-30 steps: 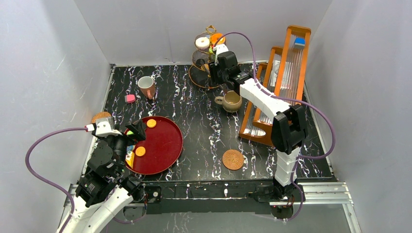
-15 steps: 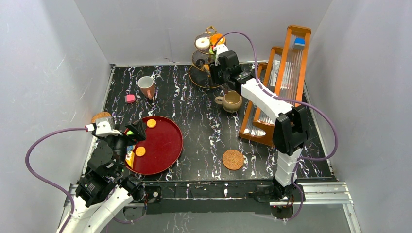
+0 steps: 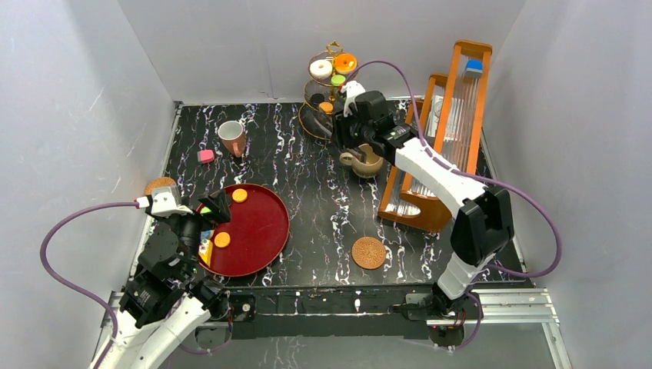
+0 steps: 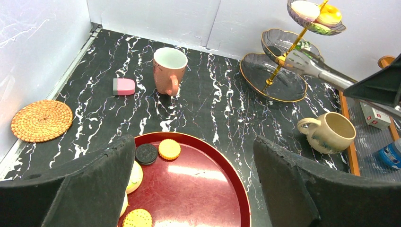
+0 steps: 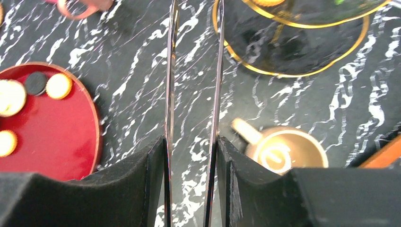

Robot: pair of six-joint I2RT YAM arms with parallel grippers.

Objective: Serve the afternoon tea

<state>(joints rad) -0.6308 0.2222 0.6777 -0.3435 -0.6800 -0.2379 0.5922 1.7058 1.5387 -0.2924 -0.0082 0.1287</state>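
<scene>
No writing is legible anywhere; marks on the small white box are too small to read.

The table looks like shiny black stone with white veins. The red tray is smooth and glossy. The coaster is rough and woven. The tongs are shiny metal. The stand has gold metal and glassy plates.
</scene>
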